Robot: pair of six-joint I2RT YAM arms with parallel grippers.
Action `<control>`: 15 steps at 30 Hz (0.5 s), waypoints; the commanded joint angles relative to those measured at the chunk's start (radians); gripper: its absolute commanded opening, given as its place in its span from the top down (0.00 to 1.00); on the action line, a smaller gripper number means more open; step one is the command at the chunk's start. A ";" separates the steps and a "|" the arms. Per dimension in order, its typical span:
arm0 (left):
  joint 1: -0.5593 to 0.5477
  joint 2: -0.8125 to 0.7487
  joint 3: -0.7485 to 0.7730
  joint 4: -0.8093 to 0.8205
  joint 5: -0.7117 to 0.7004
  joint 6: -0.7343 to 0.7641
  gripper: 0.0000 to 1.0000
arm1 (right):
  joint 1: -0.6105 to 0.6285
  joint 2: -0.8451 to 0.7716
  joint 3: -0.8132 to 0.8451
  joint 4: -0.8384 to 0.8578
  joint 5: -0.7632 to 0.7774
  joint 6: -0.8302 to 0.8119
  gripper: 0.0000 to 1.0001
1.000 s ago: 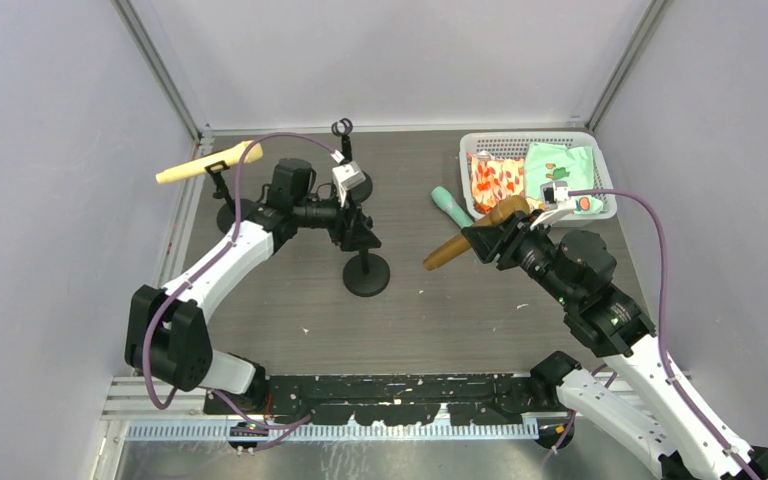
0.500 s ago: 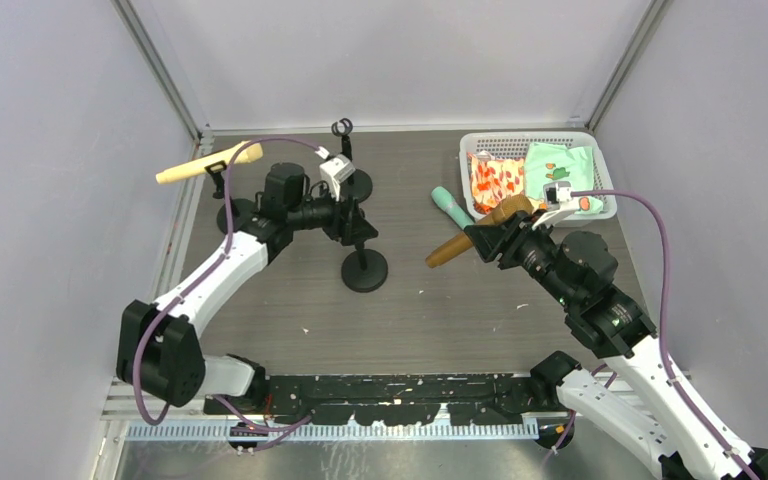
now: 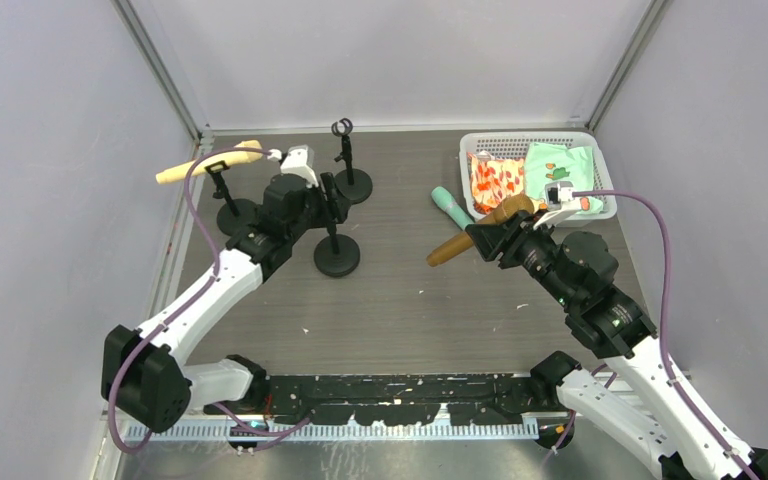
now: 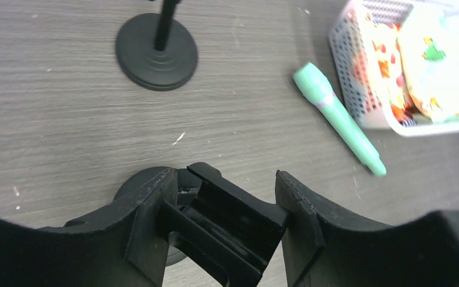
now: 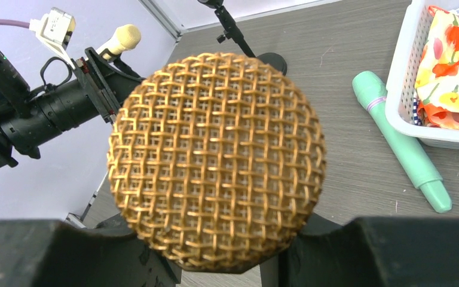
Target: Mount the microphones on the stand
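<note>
Microphones, three seen. The golden-brown microphone (image 3: 465, 238), stick-shaped with a round wire-mesh head, is off the bench in the right gripper (image 3: 483, 240), jaws clamped on its body. It is tilted, head up and tail down. The slim tail points toward the middle of the bench, and the head points back at the wrist, filling the right wrist view.

The mint-green microphone (image 4: 337, 119), smooth plastic, lies flat on the dark wood-grain bench (image 3: 410, 300). It is just beside the left wall of a white mesh basket (image 3: 600, 160), with a small gap between them. The basket holds an orange-patterned cloth (image 3: 497, 180) and a pale green cloth (image 3: 560, 170).

The cream-yellow microphone (image 3: 210, 162) sits in the clip of the far-left stand (image 3: 232, 213), which is black with a thin post on a round base. It is tilted close to level, head toward the right.

The back stand (image 3: 350, 182), same black build, stands upright near the rear wall, well apart from the right gripper.

The middle stand (image 3: 338, 255), also black and round-based, is in the left gripper (image 3: 328, 200). In the left wrist view the jaws are drawn in narrow around the black clip at its top, with the base visible below. Cannot tell whether that base is resting on the bench or just clear of it.
</note>
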 commanded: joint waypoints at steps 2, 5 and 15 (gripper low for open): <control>-0.038 -0.014 0.023 0.083 -0.231 -0.132 0.87 | -0.002 -0.012 0.009 0.038 0.031 0.019 0.99; -0.039 0.006 0.025 0.097 -0.211 -0.126 0.67 | -0.002 -0.013 0.009 0.035 0.031 0.021 0.99; -0.031 -0.008 0.019 0.093 -0.115 -0.028 0.08 | -0.002 -0.019 0.011 0.019 0.037 0.009 0.99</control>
